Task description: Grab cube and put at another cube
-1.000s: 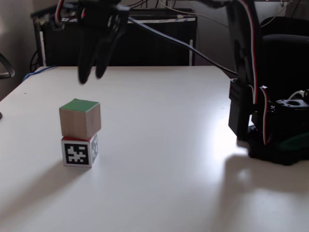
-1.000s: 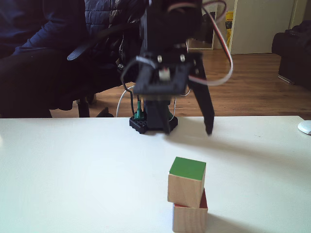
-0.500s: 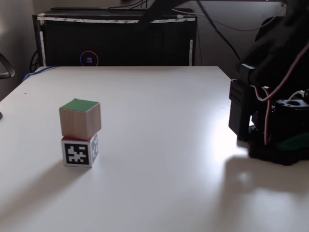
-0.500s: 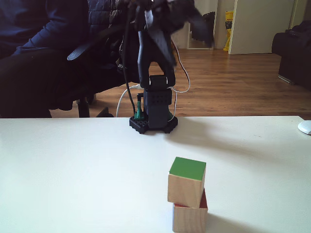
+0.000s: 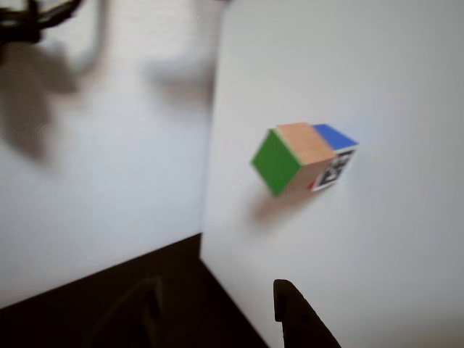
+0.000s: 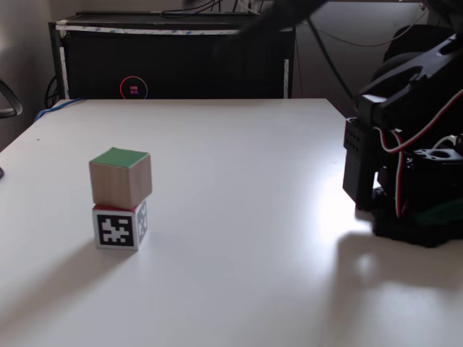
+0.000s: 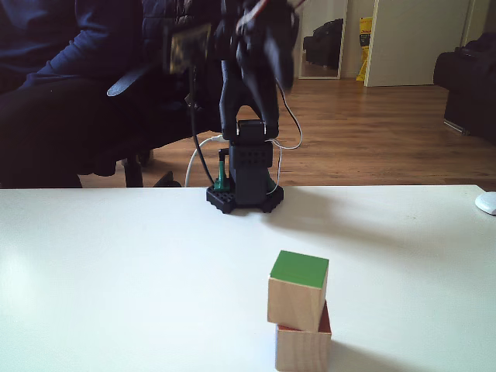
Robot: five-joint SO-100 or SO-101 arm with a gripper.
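Wooden cube with a green-painted top face (image 6: 120,176) resting on the same-sized cube with a black-and-white marker face (image 6: 120,225), slightly twisted and overhanging toward the left in a fixed view (image 7: 298,290), with a sliver of red showing beneath (image 7: 325,316). Stacked pair seen sideways in the other view, green face (image 5: 276,161) nearest, blue face (image 5: 335,135) and marker of the lower cube behind. Placement judged done; step in hand looks like the retreat, black arm folded up over its base (image 7: 244,174) at the far edge of the white desk (image 7: 116,263). Tool (image 5: 217,308) at the bottom of the other view as two dark prongs, clearly apart, holding nothing, well clear of the cubes. Nothing more called for but parking the arm without brushing the stack, which could tip given the skewed seat. White, smooth, matte desk, bare apart from the cubes, the arm's base and a pale rounded object at the right edge (image 7: 487,203). Black cabinet with a small glowing ring (image 6: 133,88) behind the desk in one fixed view; wooden floor (image 7: 387,132), a pale door and a seated person in dark clothing (image 7: 70,85) beyond it in another.
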